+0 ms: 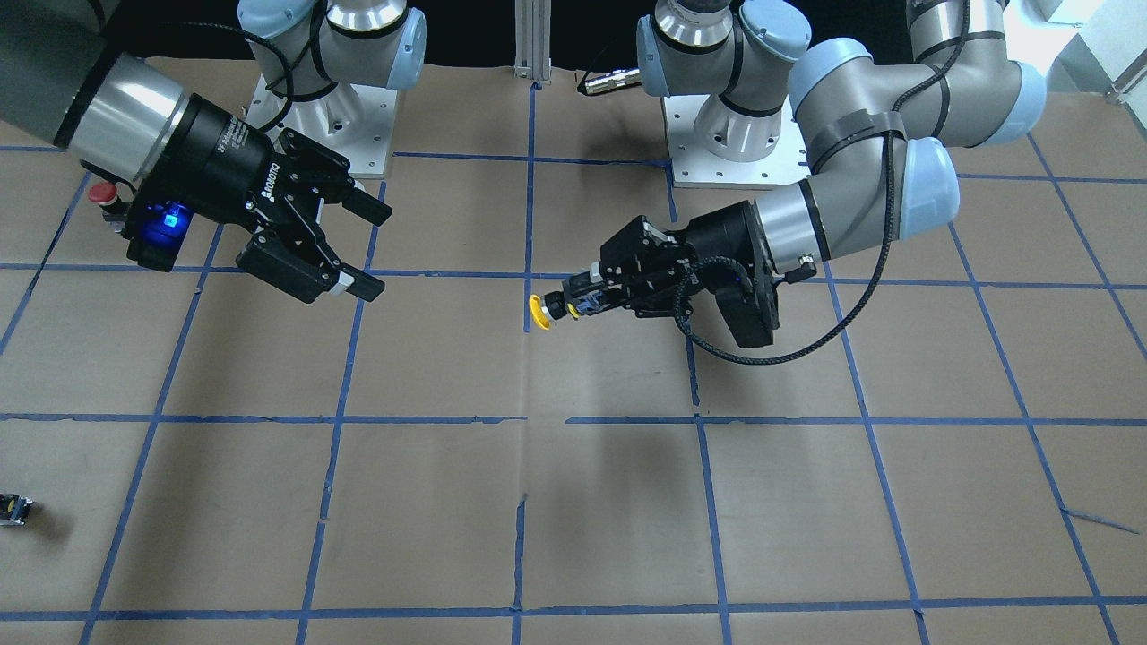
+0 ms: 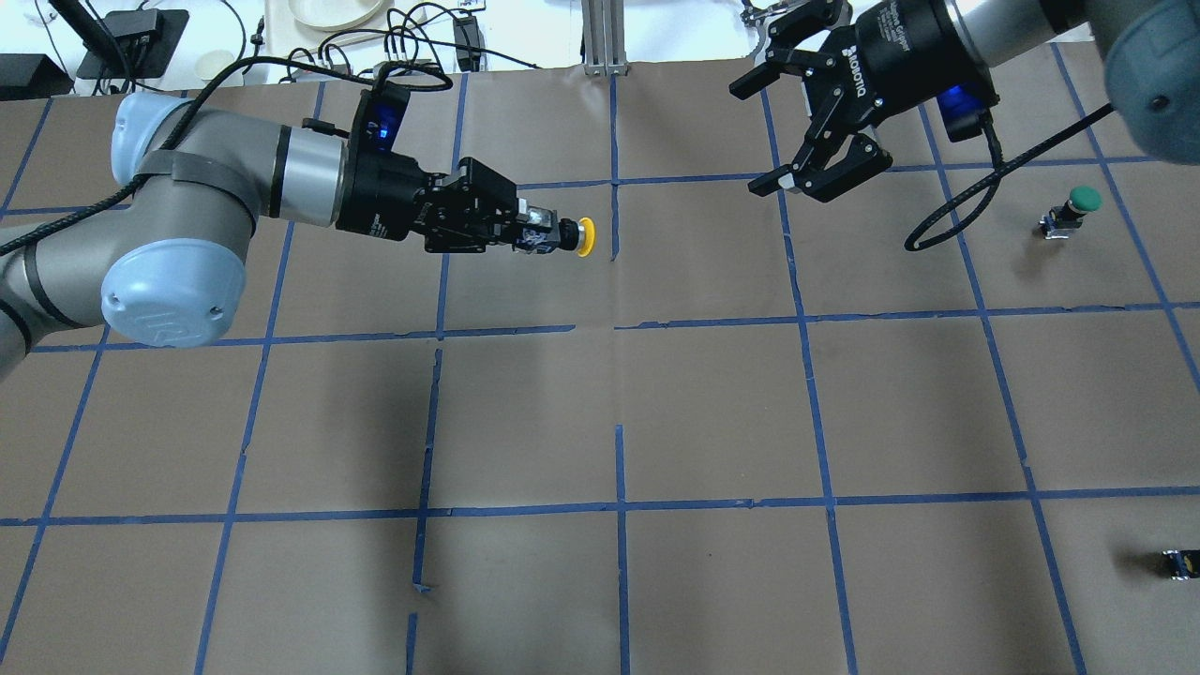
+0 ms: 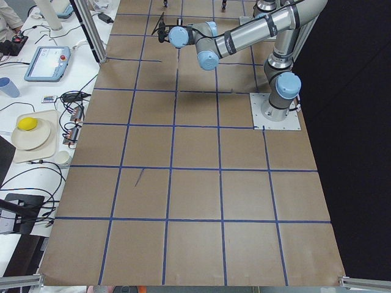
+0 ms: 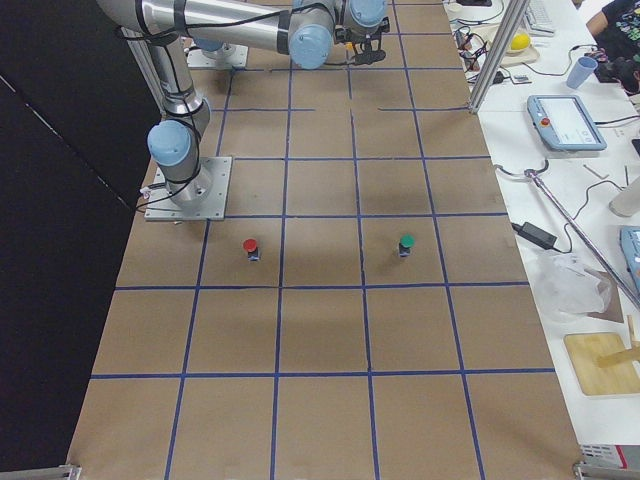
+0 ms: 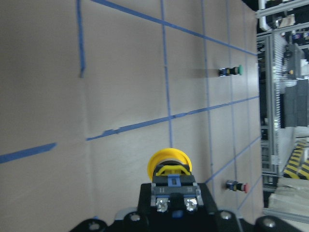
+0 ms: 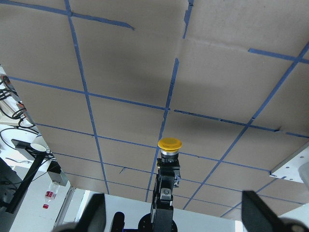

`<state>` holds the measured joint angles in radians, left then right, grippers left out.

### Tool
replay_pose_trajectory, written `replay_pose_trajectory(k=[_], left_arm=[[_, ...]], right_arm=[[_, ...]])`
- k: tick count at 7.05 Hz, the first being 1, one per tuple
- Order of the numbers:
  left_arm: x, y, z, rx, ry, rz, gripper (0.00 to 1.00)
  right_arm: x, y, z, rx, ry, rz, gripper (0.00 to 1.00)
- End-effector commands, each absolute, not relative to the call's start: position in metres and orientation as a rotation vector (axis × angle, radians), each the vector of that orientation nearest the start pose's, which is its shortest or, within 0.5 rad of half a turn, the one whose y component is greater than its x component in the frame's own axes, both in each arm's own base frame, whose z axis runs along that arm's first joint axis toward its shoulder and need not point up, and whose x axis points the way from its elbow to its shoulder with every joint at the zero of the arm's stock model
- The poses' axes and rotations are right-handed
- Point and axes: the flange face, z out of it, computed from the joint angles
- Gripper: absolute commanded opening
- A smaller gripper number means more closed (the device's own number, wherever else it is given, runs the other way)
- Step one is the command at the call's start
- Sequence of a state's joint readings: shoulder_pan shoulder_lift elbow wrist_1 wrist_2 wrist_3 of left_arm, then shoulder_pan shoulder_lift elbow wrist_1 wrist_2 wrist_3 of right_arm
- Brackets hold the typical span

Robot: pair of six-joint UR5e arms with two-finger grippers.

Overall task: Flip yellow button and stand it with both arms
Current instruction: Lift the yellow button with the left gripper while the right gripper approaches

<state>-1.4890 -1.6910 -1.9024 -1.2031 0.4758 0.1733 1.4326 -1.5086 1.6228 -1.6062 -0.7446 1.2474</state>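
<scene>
The left gripper [image 2: 536, 234] squeezes the yellow button [image 2: 581, 236] up in the air, over the middle of the brown table [image 2: 712, 412] with blue tape lines [image 2: 656, 505]. The right gripper [image 2: 761, 139] has its jaws wide apart.

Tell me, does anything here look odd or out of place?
The yellow button is off the table, held sideways in the left gripper, its cap pointing toward the open right gripper. A sliver of blue tape also sticks out askew from the grid.
</scene>
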Motion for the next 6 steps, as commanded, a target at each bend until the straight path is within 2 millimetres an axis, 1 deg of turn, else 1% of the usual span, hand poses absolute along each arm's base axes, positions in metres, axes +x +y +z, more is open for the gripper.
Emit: replay_pose_trajectory(k=[1, 2, 3, 5, 6], left_arm=[[-0.224, -0.500, 0.384, -0.031, -1.898, 0.020, 0.05], [-0.231, -0.502, 0.379, -0.024, -1.845, -0.005, 0.03], [-0.242, -0.499, 0.381, -0.038, -1.807, -0.019, 0.02], [-0.243, -0.501, 0.388, -0.046, -1.802, -0.009, 0.02], [-0.244, -0.501, 0.394, -0.017, -1.745, -0.030, 0.02]], right_arm=[[0.142, -0.530, 0.454, 1.584, 1.813, 0.681, 1.00], [0.160, -0.525, 0.451, 1.576, 1.833, 0.704, 1.00], [0.158, -0.525, 0.454, 1.577, 1.828, 0.699, 1.00], [0.162, -0.511, 0.463, 1.587, 1.833, 0.717, 1.00], [0.161, -0.505, 0.463, 1.610, 1.831, 0.744, 1.00]])
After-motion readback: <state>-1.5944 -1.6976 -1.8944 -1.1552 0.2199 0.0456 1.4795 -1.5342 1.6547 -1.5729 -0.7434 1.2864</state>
